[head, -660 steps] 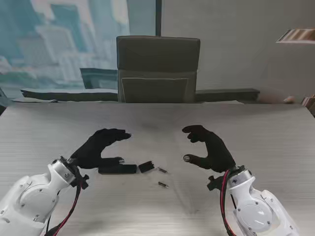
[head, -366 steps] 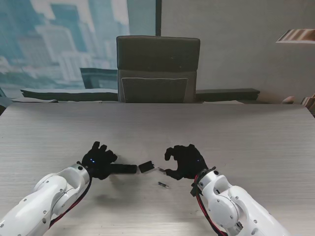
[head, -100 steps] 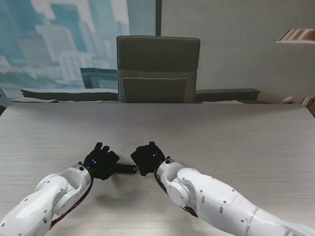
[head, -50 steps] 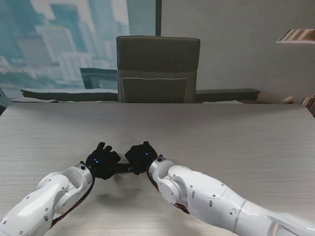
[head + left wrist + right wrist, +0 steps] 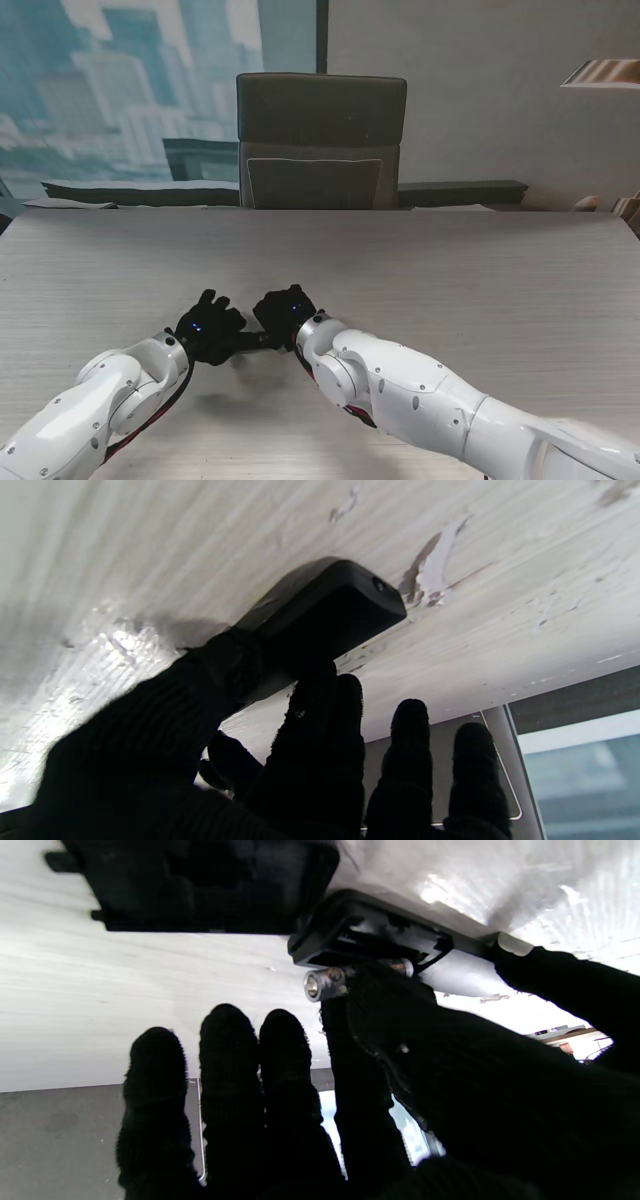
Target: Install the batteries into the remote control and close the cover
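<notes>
Now remote control lengthwise left-right, left hand fingers gripping it, right hand fingers pinching battery.

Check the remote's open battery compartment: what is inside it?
The remote bay shows only metal contacts and dark recess. The right hand holds a battery at its edge, not seated. The far end is covered.

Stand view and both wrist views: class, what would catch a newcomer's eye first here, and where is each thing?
The two black-gloved hands meet near the middle of the wooden table: the left hand pins the black remote control, and the right hand sits just to its right. In the right wrist view, a shiny battery is pinched at the remote's open compartment, with the loose cover lying beside it.
</notes>
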Action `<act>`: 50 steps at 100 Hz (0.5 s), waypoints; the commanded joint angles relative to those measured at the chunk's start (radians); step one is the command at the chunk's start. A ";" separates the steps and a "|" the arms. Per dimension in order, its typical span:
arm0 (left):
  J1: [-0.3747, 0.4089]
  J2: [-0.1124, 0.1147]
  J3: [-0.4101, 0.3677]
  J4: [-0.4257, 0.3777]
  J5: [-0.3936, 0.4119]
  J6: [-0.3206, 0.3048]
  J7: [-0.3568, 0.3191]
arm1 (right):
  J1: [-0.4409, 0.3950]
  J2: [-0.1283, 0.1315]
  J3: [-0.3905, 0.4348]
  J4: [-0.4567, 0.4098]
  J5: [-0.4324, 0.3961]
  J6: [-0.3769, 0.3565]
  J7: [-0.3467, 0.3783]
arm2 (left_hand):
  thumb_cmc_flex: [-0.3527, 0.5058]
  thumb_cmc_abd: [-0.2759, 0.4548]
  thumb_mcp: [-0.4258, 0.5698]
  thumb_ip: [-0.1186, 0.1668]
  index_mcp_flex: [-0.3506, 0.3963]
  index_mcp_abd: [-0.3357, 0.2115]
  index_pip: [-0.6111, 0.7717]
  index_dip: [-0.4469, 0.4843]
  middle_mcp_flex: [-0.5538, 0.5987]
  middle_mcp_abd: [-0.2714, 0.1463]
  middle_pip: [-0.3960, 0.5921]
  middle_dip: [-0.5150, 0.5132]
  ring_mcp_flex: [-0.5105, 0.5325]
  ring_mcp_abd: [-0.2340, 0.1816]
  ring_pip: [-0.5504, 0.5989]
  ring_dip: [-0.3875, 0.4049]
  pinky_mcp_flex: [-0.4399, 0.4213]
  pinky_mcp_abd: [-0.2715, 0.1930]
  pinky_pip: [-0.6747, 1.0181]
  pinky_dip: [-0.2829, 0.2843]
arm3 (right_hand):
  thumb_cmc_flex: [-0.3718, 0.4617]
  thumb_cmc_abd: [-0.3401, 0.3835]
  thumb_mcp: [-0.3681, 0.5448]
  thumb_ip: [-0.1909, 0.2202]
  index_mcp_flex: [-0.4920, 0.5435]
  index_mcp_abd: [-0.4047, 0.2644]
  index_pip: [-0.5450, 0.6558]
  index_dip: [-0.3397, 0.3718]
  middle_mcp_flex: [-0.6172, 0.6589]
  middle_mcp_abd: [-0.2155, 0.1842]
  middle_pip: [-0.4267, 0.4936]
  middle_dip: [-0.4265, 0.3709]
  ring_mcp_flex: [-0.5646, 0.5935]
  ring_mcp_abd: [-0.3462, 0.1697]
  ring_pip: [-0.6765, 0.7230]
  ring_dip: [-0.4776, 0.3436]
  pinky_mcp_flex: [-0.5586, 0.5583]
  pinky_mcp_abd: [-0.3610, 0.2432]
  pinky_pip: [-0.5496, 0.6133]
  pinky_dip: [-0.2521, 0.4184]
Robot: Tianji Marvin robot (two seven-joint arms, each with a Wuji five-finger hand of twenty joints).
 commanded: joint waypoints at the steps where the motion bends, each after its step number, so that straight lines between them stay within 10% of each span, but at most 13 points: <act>1: 0.030 0.001 0.022 0.045 0.001 -0.009 -0.039 | 0.003 -0.009 -0.008 0.010 0.005 0.003 0.021 | 0.063 -0.016 -0.033 -0.032 0.202 -0.356 0.163 0.036 0.003 -0.026 0.022 0.013 -0.001 -0.013 0.012 -0.008 -0.002 0.001 0.017 -0.009 | 0.024 0.017 0.050 0.010 0.022 -0.009 0.050 0.019 0.010 0.003 0.038 -0.009 0.016 -0.008 0.023 0.013 0.003 -0.005 0.036 0.014; 50: 0.032 0.001 0.021 0.041 0.005 -0.011 -0.045 | 0.018 -0.049 -0.027 0.064 0.056 0.027 0.031 | 0.085 -0.008 -0.046 -0.040 0.205 -0.362 0.180 0.040 0.005 -0.031 0.025 0.015 0.001 -0.015 0.017 -0.009 0.001 -0.001 0.023 -0.007 | 0.021 0.016 0.051 0.012 0.020 -0.011 0.054 0.018 0.011 0.002 0.040 -0.009 0.017 -0.009 0.024 0.012 0.005 -0.006 0.038 0.016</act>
